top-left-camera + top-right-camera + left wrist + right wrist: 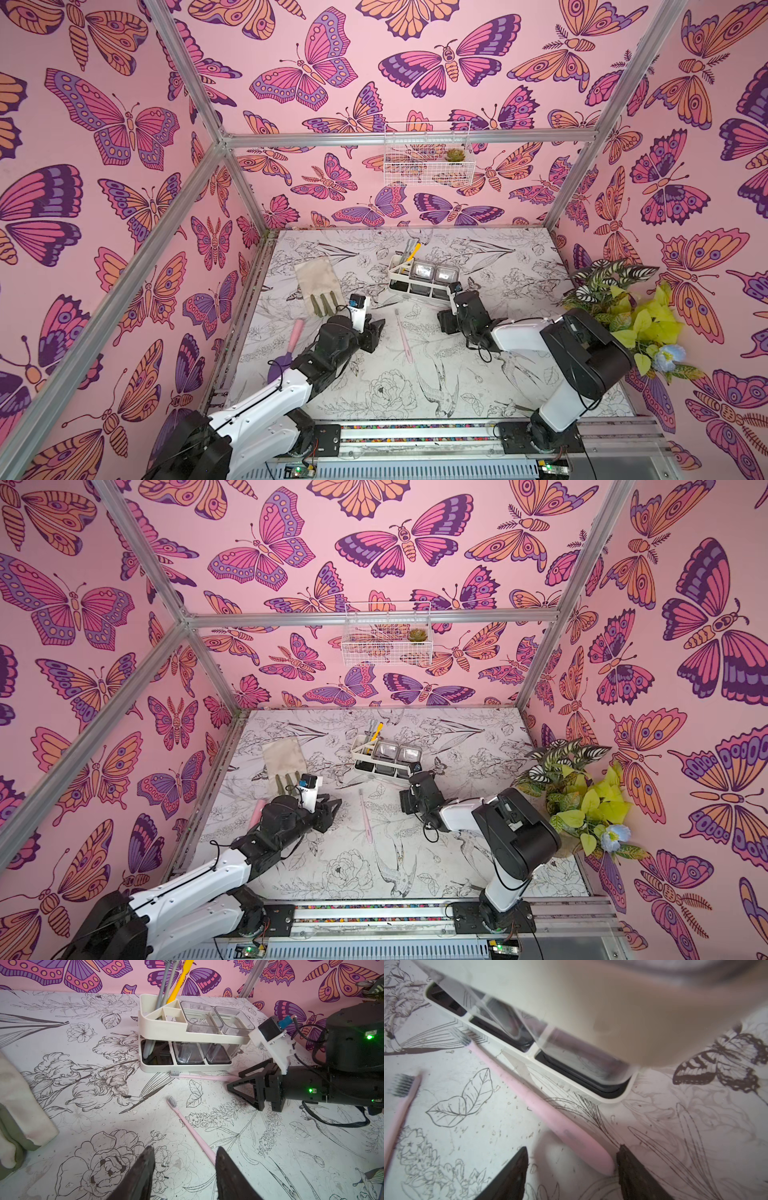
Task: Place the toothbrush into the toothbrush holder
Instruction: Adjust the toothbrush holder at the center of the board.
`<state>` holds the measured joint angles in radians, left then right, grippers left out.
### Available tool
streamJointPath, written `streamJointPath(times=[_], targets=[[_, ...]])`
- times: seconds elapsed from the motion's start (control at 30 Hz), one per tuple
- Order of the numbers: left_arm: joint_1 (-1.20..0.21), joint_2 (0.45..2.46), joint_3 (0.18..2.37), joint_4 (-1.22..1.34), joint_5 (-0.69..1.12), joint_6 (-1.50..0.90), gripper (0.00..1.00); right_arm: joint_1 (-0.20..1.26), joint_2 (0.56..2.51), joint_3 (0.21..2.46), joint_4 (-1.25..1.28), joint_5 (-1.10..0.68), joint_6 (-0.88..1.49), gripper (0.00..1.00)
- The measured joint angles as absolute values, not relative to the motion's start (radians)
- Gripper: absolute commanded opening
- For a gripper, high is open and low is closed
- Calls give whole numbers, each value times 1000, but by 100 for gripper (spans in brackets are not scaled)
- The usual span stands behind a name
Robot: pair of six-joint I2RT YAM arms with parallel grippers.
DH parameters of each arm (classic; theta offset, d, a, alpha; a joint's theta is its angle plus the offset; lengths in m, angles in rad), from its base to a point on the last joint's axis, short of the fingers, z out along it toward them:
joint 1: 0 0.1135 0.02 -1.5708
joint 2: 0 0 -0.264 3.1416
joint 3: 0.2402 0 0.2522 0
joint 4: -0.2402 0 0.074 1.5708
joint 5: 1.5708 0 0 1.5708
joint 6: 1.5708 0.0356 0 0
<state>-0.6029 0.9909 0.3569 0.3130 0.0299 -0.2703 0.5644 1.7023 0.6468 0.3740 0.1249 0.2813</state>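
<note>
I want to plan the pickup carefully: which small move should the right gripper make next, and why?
Probably close the right gripper: its open jaws straddle the handle end of the pink toothbrush lying beside the toothbrush holder.

Bright, diffuse light fills both top views. The arms throw only faint, soft-edged shadows on the white flower-printed tabletop (415,386), and the wide lens stretches the pink butterfly-papered walls (104,208) outward toward the corners.

In the right wrist view, the white plastic toothbrush holder with clear-grey cups (591,1001) sits beyond the jaws of the right gripper (573,1147). It is so close to the lens that it smears into a beige blur. The pale pink plastic toothbrush (533,1102) between those jaws is sharper and edged by a soft pinkish shadow.

Ahead of the left gripper (185,1148) the scene is crisp. Its dark fingers (143,1174) are soft, and green lamps (369,1037) on the other arm bloom.
</note>
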Motion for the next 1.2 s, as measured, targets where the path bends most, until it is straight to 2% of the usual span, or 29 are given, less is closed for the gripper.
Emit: streamJointPath(times=[0.27,0.43,0.93,1.2], targets=[[-603,995,361,313,35,-270,50,564,1722,661,393,99,279,49],[-603,995,361,313,35,-271,50,564,1722,661,396,59,285,44],[-603,995,361,313,34,-271,50,564,1668,556,484,-32,344,38],[-603,997,361,313,34,-275,50,585,1621,514,471,-62,350,43]])
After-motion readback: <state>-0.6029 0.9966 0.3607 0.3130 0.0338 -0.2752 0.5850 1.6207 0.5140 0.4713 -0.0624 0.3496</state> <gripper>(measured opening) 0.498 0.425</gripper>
